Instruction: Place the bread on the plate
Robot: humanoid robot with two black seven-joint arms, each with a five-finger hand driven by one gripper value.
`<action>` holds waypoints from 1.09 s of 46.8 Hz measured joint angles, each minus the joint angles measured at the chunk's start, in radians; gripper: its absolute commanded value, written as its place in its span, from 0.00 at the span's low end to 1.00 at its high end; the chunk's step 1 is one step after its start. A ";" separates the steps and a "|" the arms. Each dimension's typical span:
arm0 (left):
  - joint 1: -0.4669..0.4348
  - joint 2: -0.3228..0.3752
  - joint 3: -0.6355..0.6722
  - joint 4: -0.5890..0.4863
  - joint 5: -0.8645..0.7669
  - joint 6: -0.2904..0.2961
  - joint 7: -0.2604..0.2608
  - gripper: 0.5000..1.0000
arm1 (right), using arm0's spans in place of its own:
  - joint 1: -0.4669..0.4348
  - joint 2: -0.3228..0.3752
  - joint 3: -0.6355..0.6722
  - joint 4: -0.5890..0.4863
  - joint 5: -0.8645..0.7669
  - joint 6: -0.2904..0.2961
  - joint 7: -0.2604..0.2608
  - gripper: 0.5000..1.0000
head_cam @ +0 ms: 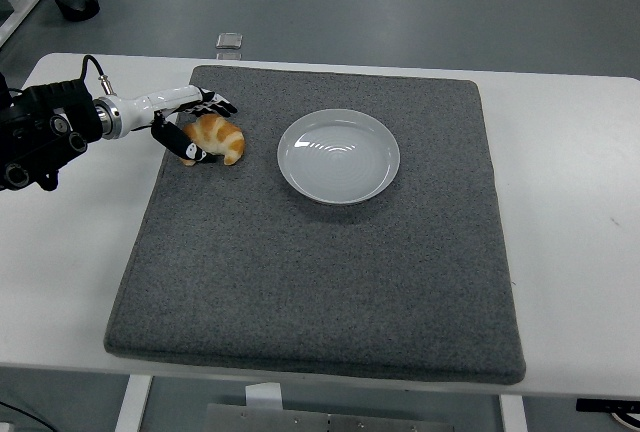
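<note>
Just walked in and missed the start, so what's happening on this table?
The robot's left hand has reached in from the left and is closing around a croissant-shaped bread at the left side of a grey mat. Its thumb is at the bread's near left, its fingers behind. The bread lies on the mat, not lifted. The white plate to its right is empty. The right arm is out of view.

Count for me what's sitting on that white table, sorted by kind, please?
Golden-brown croissant-shaped bread: 1
Round white ceramic plate: 1
Square grey felt mat: 1
Total: 3
</note>
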 measured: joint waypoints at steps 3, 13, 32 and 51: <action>0.000 -0.009 0.000 0.005 0.000 0.001 0.000 0.80 | 0.000 0.000 0.000 0.000 0.000 0.000 0.000 0.86; 0.000 -0.019 0.003 0.007 0.002 0.017 0.002 0.79 | 0.000 0.000 0.000 0.000 0.000 0.000 0.000 0.86; -0.004 -0.035 0.036 0.006 0.006 0.021 -0.011 0.57 | 0.000 0.000 0.000 0.000 0.000 0.000 0.000 0.86; -0.011 -0.035 0.049 0.005 0.043 0.044 -0.032 0.20 | 0.000 0.000 0.000 0.001 0.000 0.000 0.000 0.86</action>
